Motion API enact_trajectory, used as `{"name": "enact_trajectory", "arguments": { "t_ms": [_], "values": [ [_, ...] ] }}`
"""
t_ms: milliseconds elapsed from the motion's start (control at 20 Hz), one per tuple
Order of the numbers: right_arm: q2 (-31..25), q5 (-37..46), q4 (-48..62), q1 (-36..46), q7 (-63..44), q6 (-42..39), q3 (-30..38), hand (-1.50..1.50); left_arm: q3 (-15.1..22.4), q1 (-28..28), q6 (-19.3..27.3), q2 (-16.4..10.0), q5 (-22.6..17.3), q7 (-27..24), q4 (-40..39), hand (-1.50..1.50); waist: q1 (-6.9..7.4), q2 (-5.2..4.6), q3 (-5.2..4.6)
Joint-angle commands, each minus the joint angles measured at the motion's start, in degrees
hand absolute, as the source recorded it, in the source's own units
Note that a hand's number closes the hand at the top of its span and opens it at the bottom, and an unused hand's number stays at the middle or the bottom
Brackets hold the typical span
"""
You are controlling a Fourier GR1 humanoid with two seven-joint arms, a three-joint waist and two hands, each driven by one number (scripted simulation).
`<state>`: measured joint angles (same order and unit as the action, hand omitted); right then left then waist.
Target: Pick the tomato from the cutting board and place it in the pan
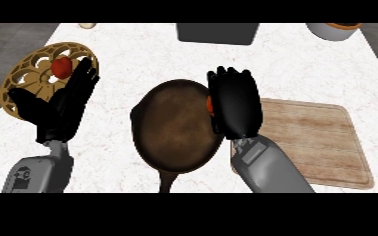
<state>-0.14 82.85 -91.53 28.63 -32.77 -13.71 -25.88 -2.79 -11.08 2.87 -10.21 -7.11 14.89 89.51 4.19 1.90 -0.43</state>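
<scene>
Right robot hand (235, 105), at the centre of the head view, is curled round the tomato (210, 104), of which only a red sliver shows at the hand's left side; it hangs over the right rim of the pan (173, 130), with the cutting board (317, 140) at the lower right. By my judgement the release is the step in hand; it would go best with the hand shifted leftward until the tomato is over the pan's floor rather than its rim, then lowered close and opened gently, so the round fruit does not roll out. Left robot hand (70, 105) rests open at the frame's left, fingers up, over a woven round tray (29, 80) bearing another red fruit (61, 67); it is well apart and no hindrance. A grey box (218, 32) and a pot (336, 30) stand along the upper edge of the desk (133, 45); neither lies in the way.
</scene>
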Motion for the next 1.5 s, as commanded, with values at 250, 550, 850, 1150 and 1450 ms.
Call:
{"name": "enact_trajectory", "arguments": {
  "t_ms": [250,550,850,1150,1450],
  "values": [
    [0.1,-2.1,-0.9,10.7,-34.1,0.0,-9.5,1.5,1.8,-2.2,-0.9,0.6,0.6,-0.4,-0.2,0.0,3.2,-1.42,0.14],
    [0.1,-6.0,1.5,18.2,-47.5,2.6,-13.0,1.5,0.7,-3.2,-0.5,1.0,0.0,-1.3,-2.1,0.0,2.45,-1.88,0.15],
    [0.1,-7.7,4.9,19.1,-52.3,8.3,-15.9,1.5,-0.8,-3.4,0.5,-0.1,0.3,-0.2,-2.1,0.0,-0.08,-1.9,0.32],
    [0.1,-11.8,10.6,18.3,-48.6,17.0,-16.3,1.5,-1.3,-3.4,0.7,-0.1,-0.4,1.2,0.2,0.0,-1.47,-2.12,0.42],
    [0.1,-13.3,18.5,13.5,-42.7,28.7,-18.6,1.5,-0.8,-2.7,1.3,0.5,1.2,-0.8,-1.2,0.0,-1.98,-2.47,0.44]
  ]
}}
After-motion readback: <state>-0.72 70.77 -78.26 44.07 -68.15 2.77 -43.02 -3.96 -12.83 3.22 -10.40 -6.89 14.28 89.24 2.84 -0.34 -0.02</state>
